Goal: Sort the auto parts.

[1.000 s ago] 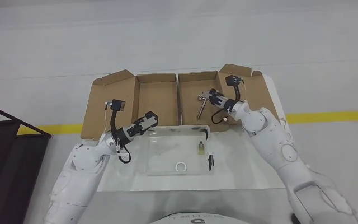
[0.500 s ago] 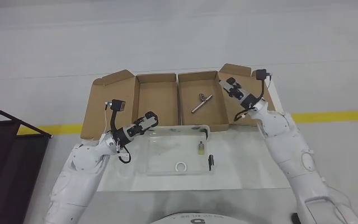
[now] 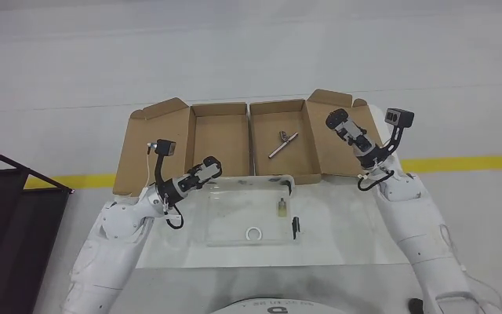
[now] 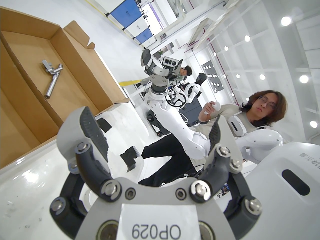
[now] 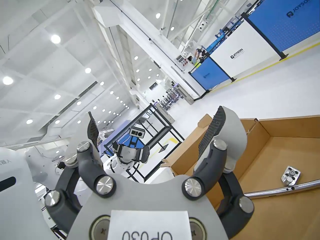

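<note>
Table (image 3: pixel 339 229): rod (image 3: pixel 282 145) in right box (image 3: pixel 303 162)

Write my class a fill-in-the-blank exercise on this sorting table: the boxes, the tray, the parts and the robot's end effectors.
1. By the robot's own sides, the metal rod lies in the ____ one of the two cardboard boxes.
2. The small ring in the clear tray is ____ in colour.
3. The left end effector and the right end effector are both ____ and hold nothing.

Missing words: right; white; open.
</note>
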Tool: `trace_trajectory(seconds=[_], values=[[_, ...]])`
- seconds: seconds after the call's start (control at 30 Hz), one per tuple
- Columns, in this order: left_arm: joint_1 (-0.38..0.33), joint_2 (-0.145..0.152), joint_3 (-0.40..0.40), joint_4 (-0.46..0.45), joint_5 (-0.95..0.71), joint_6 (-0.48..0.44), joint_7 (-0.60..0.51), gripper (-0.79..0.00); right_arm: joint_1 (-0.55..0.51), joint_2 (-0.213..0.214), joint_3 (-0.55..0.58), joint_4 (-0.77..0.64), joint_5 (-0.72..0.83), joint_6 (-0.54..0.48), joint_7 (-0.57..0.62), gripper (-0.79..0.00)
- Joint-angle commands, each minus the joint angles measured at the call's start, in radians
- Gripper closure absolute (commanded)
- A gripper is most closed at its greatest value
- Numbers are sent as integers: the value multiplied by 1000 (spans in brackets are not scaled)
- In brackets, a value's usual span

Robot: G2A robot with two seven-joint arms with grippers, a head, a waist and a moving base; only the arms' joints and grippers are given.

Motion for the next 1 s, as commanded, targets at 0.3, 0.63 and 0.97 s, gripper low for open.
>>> trace_trajectory(seconds=[0.3, 0.63, 0.97], values=[[-12, 1, 13, -32, 103, -23, -6, -785, 0, 0, 0, 0, 0, 0, 0, -785], [-13, -4, 159, -155, 566, -169, 14, -785, 0, 0, 0, 0, 0, 0, 0, -785], [-16, -3, 157, -236, 811, -84, 51, -785, 0, 0, 0, 0, 0, 0, 0, -785]])
